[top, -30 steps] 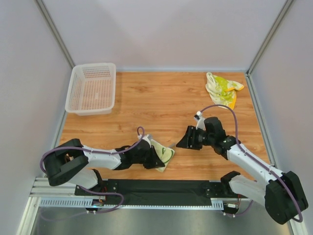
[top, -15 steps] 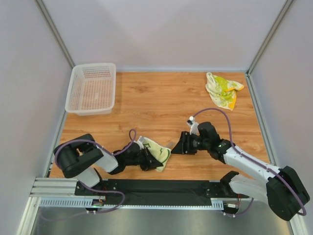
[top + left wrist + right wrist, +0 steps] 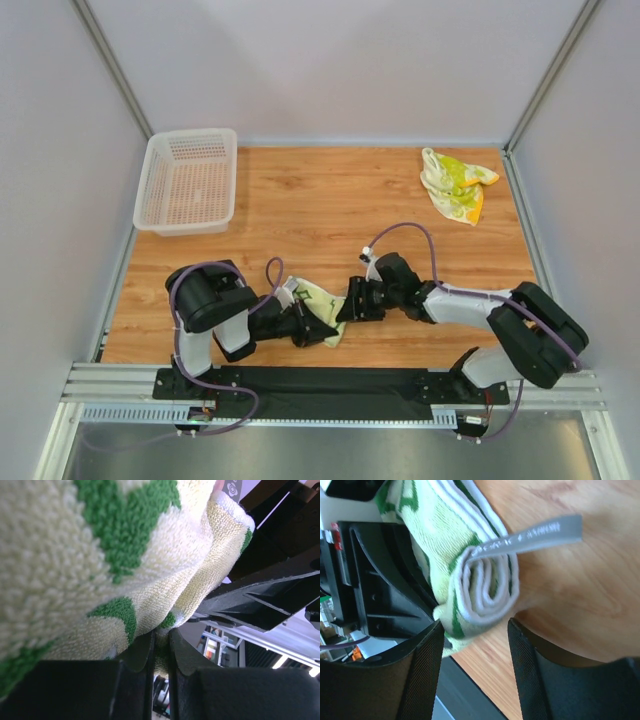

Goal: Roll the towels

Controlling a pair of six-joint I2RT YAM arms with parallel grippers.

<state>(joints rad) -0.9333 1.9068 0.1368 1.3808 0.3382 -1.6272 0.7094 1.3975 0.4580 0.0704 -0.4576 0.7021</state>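
On the wooden table [image 3: 330, 200] at six o'clock, the left gripper [image 3: 161, 645] pinches the rolled green-lined towel [image 3: 322, 303]; the right gripper [image 3: 476, 630], spread, straddles its end. Closing off-centre could unroll it. The blotched towel [image 3: 455, 185] lies at two o'clock.

A white mesh basket [image 3: 186, 225] sits on the wooden table's [image 3: 320, 210] far-left corner.

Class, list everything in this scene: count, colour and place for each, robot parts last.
green-patterned towel: one, cream and green, rolled, table's near middle
blotched towel: one, cream, yellow-green, orange edge, far right corner
mesh basket: one, white, far left corner
table: one, brown wood, under everything
left gripper: one, black, shut on the green-patterned towel
right gripper: one, black, open around the roll's end
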